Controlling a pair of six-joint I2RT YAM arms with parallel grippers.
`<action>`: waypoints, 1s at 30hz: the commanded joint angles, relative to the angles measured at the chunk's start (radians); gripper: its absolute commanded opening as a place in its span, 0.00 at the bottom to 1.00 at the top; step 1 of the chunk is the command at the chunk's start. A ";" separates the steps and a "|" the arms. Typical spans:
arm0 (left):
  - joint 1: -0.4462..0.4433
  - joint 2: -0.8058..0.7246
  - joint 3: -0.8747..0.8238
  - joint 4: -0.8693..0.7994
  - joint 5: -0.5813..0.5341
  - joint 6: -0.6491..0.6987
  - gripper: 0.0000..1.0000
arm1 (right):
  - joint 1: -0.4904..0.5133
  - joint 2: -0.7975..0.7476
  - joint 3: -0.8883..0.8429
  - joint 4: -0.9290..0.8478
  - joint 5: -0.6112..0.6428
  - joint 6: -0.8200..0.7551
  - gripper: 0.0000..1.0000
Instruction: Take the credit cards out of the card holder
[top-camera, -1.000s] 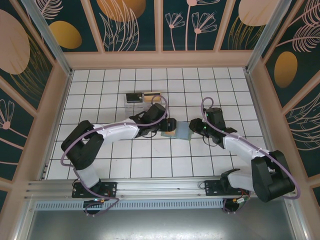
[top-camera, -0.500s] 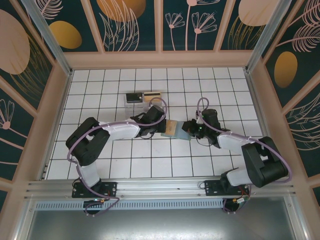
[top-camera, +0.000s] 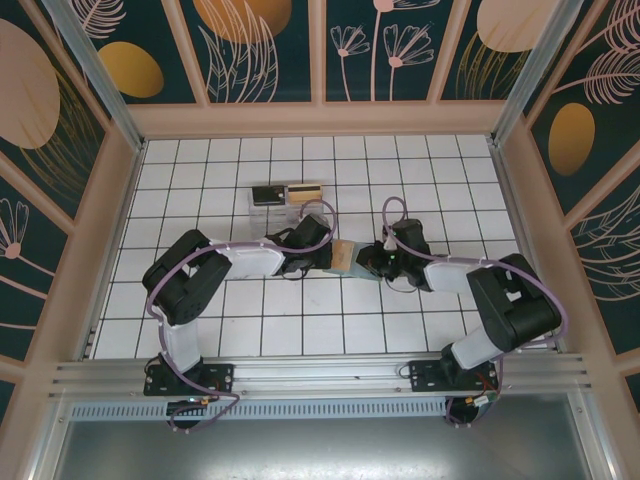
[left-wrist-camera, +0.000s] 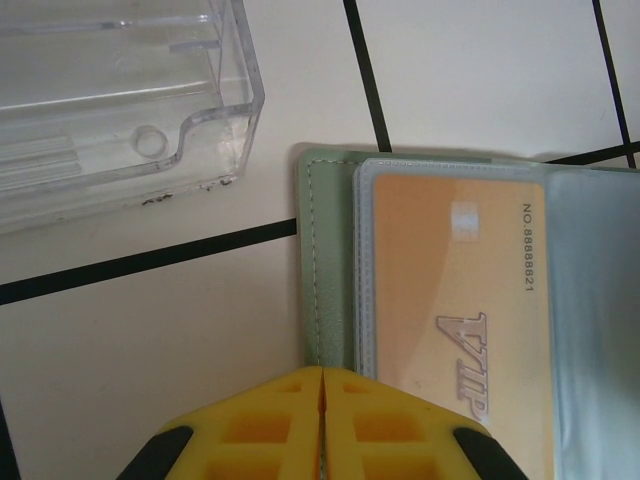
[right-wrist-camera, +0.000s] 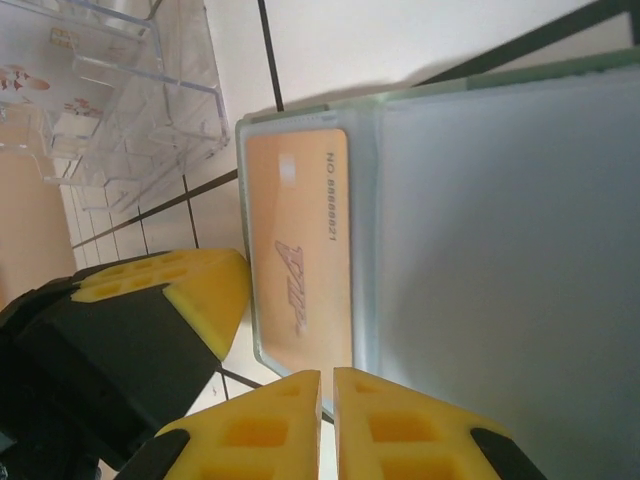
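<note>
Clear box (left-wrist-camera: 120, 100) beside card holder (left-wrist-camera: 328, 260) (gap seemingly slim)

The counter (top-camera: 180, 170) is seen from high above and behind. Both wrist views are held very close, and the card holder (left-wrist-camera: 325, 260) and clear box (left-wrist-camera: 120, 90) are shared.

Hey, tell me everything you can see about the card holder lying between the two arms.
The card holder is a thin grey-green wallet with a stitched border, lying open on the white tiled table between the arms. A clear sleeve on one panel holds a tan-gold credit card printed VIP; the other panel looks frosted. The left pincer and right pincer, both closed, sit at its edges, one from each side; whether they pinch it is unclear. A clear plastic box stands nearby, apart.
</note>
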 joint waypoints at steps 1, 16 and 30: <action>0.009 0.021 0.004 0.019 0.018 0.009 0.11 | 0.011 0.019 0.038 -0.002 0.012 -0.010 0.14; 0.009 0.018 -0.001 -0.001 0.008 -0.003 0.09 | 0.031 0.104 0.113 -0.075 0.049 -0.043 0.01; 0.008 0.021 -0.008 0.003 0.009 -0.009 0.06 | 0.041 0.117 0.133 -0.163 0.116 -0.115 0.02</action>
